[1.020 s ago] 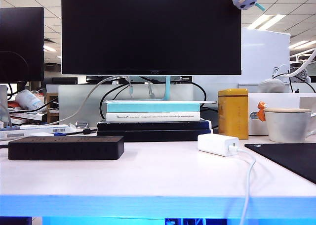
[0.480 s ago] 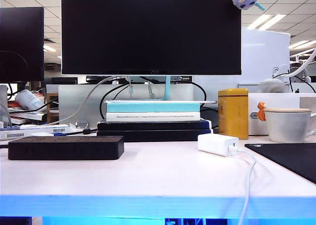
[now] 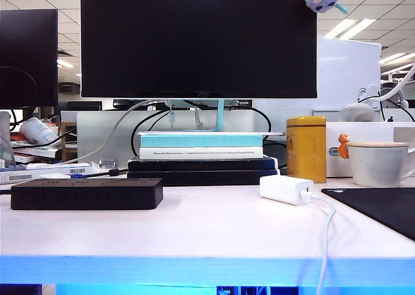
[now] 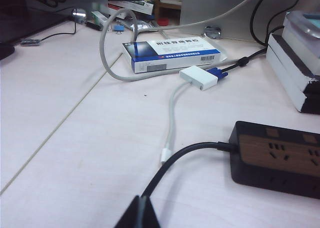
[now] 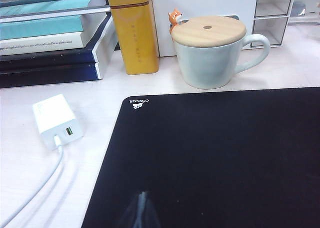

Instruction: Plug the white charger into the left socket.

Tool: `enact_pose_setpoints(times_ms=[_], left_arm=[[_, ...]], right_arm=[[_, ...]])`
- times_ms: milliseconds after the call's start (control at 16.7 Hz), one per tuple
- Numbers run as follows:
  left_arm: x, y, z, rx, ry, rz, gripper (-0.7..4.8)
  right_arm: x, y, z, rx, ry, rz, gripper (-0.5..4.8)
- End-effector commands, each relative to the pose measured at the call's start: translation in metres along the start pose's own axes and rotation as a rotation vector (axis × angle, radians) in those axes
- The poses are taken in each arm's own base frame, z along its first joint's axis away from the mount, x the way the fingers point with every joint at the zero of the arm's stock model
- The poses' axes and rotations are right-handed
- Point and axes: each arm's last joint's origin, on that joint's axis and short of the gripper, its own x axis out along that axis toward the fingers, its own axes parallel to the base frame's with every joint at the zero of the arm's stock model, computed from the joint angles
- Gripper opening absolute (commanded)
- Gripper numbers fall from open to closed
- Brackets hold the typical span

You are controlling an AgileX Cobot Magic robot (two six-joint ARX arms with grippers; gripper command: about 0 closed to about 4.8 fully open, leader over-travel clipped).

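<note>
The white charger lies on the pale desk right of centre, its thin white cable trailing over the front edge; it also shows in the right wrist view. The black power strip rests at the left. Its top face shows outlets in the left wrist view, and the left socket is the one nearest the cable end. My left gripper hovers shut and empty short of the strip's black lead. My right gripper hangs shut and empty over the black mouse mat. Neither gripper appears in the exterior view.
A lidded white mug and a yellow tin stand behind the mat. Stacked books carry the monitor. Left of the strip lie a blue-and-white box and a white adapter with a grey cable.
</note>
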Motion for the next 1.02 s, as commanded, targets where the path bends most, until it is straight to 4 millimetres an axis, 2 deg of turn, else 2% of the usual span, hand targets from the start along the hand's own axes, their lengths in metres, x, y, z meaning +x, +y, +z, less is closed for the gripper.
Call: enact_pose_setpoints(times_ms=[60,540,720,1020], left_arm=[[-0.0002,0.0002,-0.0006,-0.003,0.006,0.004,-0.04],[-0.0002,0.0002,-0.001,-0.002,0.01,0.004,-0.05],[-0.0002,-0.0018,-0.0011,0.054,0.013,-0.065,-0.05],[-0.0002,-0.0018,-0.0002,0.003,0.004,-0.065,-0.05]], right_arm=[[0.001,-0.0004,-0.0012,0.0,-0.009,-0.005,-0.02],[0.001,-0.0011,-0.0028,0.013,0.005,-0.025,-0.01],[0.001,-0.0011,-0.0028,0.012,0.006,-0.025,-0.01],[0.001,-0.0009,-0.0016,0.023,-0.007,-0.021,-0.02]])
